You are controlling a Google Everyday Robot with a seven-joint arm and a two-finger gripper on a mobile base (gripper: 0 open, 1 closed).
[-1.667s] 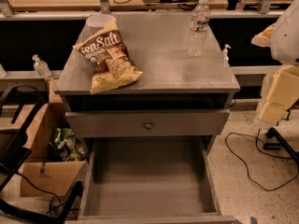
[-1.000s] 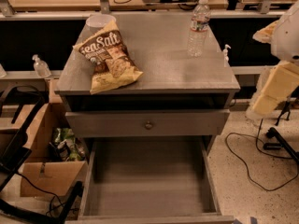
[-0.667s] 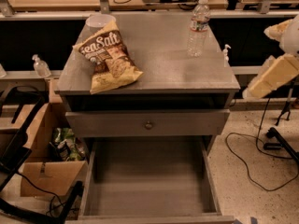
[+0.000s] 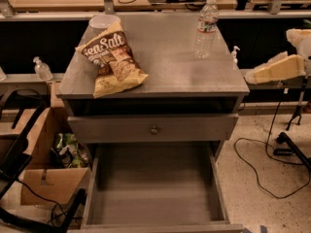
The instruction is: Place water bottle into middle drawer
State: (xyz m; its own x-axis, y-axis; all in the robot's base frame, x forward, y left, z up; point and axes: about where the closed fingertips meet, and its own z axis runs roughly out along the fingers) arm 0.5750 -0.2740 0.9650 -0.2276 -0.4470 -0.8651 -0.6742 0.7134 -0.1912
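Note:
The water bottle (image 4: 206, 28) stands upright at the back right of the grey cabinet top (image 4: 170, 67); it is clear and ribbed, with a white cap and a pale label. The middle drawer (image 4: 155, 188) is pulled out wide open at the bottom of the view, and its grey floor is bare. My gripper (image 4: 251, 75) is open, and one of its fingers is the cream piece (image 4: 279, 68) that reaches in level from the right edge. It is off the cabinet's right side, lower than the bottle and apart from it.
A Sea Salt chip bag (image 4: 112, 59) lies on the cabinet top at the left, with a clear tub (image 4: 103, 21) behind it. A shut drawer front with a round knob (image 4: 154, 129) sits above the open drawer. Small pump bottles (image 4: 42, 68) (image 4: 235, 55) stand on both sides. A cardboard box (image 4: 46, 178) is at the left, and cables (image 4: 265, 169) lie on the floor at the right.
The cream finger has swung up from hanging down beside the cabinet to lying about level, its end pointing left towards the cabinet. The bottle, bag and drawer have not moved.

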